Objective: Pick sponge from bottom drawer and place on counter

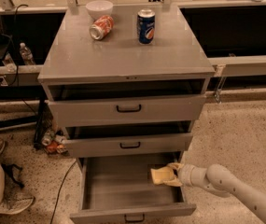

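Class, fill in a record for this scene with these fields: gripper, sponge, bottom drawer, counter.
gripper: reaching into the bottom drawer from the right, shut on the sponge
sponge: pale yellow, held in the gripper at the drawer's right side
bottom drawer: pulled open, lowest of three
counter: white bowl, red can on its side, upright blue can, all near the back

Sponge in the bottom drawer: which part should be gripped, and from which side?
Grip the sponge across its thin right end, coming from the right over the open bottom drawer; it lies near the right wall, and the gripper sits there, closed on it.
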Available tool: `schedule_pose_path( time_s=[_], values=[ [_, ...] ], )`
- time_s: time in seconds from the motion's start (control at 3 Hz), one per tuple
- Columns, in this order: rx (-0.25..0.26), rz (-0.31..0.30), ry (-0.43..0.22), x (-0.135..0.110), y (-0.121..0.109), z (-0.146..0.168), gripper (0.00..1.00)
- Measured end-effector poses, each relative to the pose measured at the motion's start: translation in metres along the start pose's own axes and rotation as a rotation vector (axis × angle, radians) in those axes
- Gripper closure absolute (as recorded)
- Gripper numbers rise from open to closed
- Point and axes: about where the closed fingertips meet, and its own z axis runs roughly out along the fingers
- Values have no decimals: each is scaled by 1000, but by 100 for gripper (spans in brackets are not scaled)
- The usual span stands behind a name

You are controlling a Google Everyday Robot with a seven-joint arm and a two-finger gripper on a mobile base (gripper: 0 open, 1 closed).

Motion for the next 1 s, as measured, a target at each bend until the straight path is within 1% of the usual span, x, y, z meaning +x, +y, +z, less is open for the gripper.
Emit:
schedule_pose_path(
  time_s=[0.33,0.67,1.0],
  values=[
    [121,-107,-14,-37,-17,-62,100],
    [271,-204,6,-68,-32,-122,100],
    [429,-288,33,-98,-42,-184,100]
  ],
)
